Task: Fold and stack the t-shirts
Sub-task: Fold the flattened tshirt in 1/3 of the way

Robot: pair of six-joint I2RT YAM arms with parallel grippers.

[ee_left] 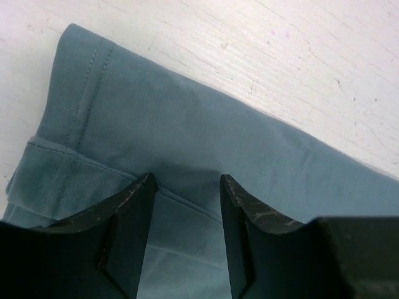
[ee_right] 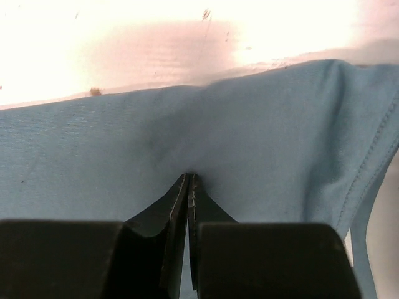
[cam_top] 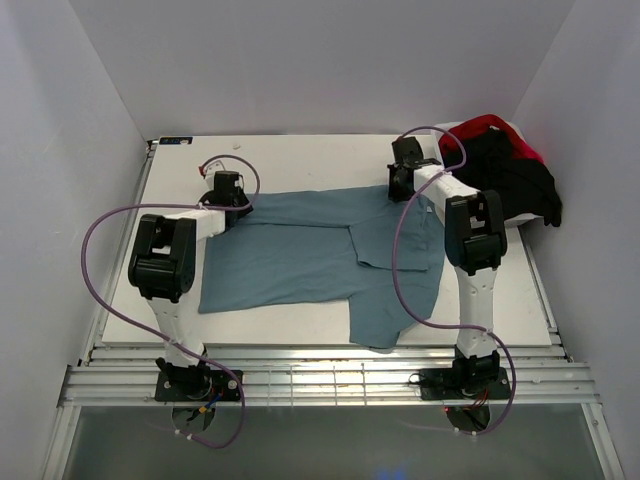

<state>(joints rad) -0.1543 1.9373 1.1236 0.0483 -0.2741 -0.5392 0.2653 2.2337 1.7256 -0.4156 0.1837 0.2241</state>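
Top external view: the teal t-shirt (cam_top: 300, 250) lies flat across the middle of the white worktop (cam_top: 300, 160). Its right part is folded over on itself, and a flap reaches down to the near edge. A black t-shirt (cam_top: 515, 175) and a red t-shirt (cam_top: 485, 127) sit bunched in a heap at the far right corner, well apart from the teal one.

The left end effector (cam_top: 228, 192) is at the shirt's far left corner. In the left wrist view the left end effector (ee_left: 187, 180) has its jaws standing apart, low over the teal t-shirt (ee_left: 206, 143) with cloth showing between them. Bare worktop (ee_left: 280, 56) lies just beyond the fabric's edge.

The right end effector (cam_top: 405, 180) is at the shirt's far edge toward the right. In the right wrist view the right end effector (ee_right: 188, 177) has its jaws closed tight together, nipping a small pucker of the teal t-shirt (ee_right: 262, 137), and creases run out from the tips.
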